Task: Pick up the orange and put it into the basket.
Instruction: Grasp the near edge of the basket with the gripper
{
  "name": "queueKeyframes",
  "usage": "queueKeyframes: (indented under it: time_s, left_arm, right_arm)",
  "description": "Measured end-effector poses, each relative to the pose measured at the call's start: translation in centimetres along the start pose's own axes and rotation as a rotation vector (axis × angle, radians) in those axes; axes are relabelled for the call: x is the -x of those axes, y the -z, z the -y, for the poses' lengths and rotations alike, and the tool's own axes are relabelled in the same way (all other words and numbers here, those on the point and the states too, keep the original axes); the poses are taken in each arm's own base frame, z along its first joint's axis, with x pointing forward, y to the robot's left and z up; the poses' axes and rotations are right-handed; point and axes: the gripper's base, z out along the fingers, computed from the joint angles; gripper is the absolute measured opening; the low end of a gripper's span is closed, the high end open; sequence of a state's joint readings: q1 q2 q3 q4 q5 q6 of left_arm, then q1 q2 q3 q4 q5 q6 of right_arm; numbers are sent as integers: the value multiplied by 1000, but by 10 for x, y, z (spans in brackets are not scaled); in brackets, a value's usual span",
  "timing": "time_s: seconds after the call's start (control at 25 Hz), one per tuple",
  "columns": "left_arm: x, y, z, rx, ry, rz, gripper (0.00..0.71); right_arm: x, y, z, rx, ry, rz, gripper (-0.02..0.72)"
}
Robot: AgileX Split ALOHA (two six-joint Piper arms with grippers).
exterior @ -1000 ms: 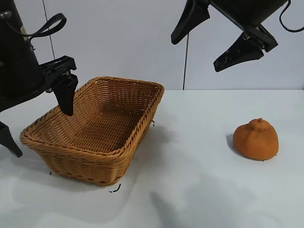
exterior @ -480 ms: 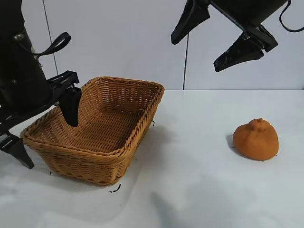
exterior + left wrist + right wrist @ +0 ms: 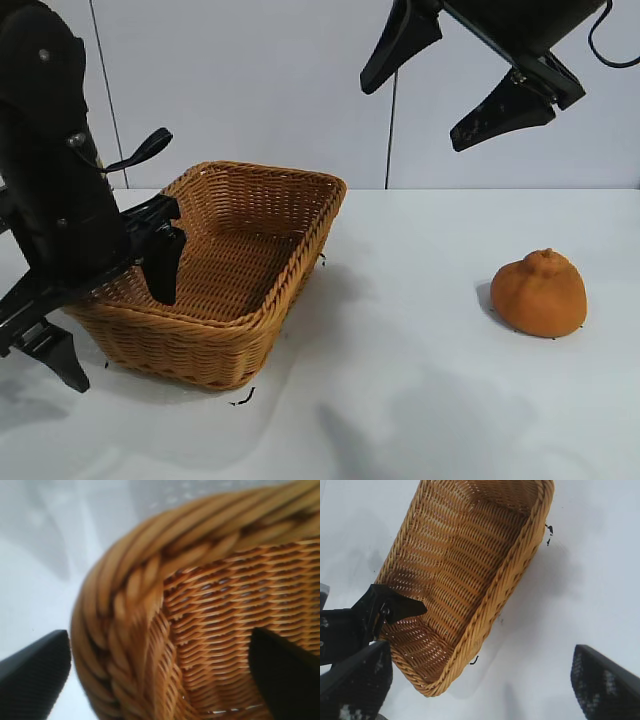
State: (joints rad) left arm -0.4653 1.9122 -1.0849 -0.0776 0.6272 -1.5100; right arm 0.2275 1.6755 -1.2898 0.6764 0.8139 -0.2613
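Note:
The orange (image 3: 540, 293) sits on the white table at the right, alone and untouched; neither wrist view shows it. The wicker basket (image 3: 265, 171) stands at the left. My left gripper (image 3: 110, 310) is open and straddles the basket's near-left corner, one finger inside the wall and one outside. The left wrist view shows the braided rim (image 3: 130, 595) between the spread fingers of that gripper (image 3: 160, 680). My right gripper (image 3: 410, 115) hangs open and empty high above the table's middle, well above the orange. Its wrist view (image 3: 480, 690) looks down on the basket (image 3: 520, 555).
The white table (image 3: 400, 380) runs between basket and orange. Small black marks (image 3: 243, 398) lie on it by the basket's near corner. A pale wall stands behind. The left arm's finger (image 3: 395, 607) shows in the right wrist view.
My left arm has dropped and swung to the right over the basket's left end, so its open fingers now straddle the rim lower down. The right arm and orange have not moved.

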Motion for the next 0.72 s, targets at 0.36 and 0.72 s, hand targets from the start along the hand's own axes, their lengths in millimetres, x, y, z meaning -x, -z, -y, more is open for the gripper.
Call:
queueKeyframes:
  time_s: [0.36, 0.72]
  left_arm:
    - [0, 0, 0, 0, 6, -5, 557]
    - [-1, 0, -1, 7, 17, -13, 299]
  right_arm:
    - [0, 0, 0, -1, 0, 2, 696]
    - [0, 0, 0, -1, 0, 3, 696]
